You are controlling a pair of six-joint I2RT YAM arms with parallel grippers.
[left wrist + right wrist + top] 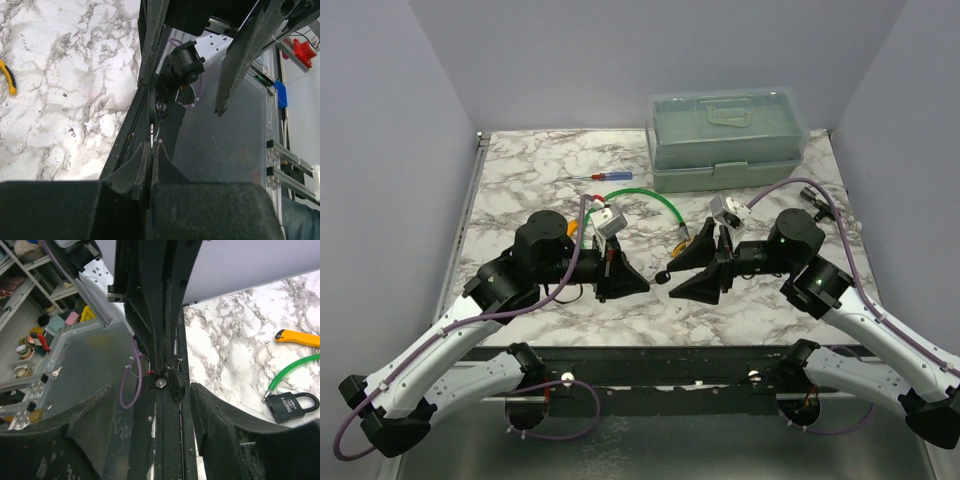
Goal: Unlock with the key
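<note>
The key's dark round head [176,385] stands between the fingers of my open right gripper [150,386], close to the right-hand finger [210,410] but apart from it. From above, the key [663,277] sticks out of the tips of my left gripper [647,285], which is shut on its blade. The left gripper [151,145] shows its pads pressed together. My right gripper [670,277] faces it tip to tip near the table's front edge. The black padlock [291,406] lies on the marble at the end of a green cable [292,371], partly hidden from above by the left gripper.
A yellow utility knife lies behind the left gripper. A red-and-blue screwdriver [605,178] and a green lidded toolbox [728,140] sit at the back. The black front rail [167,440] of the table runs just below both grippers.
</note>
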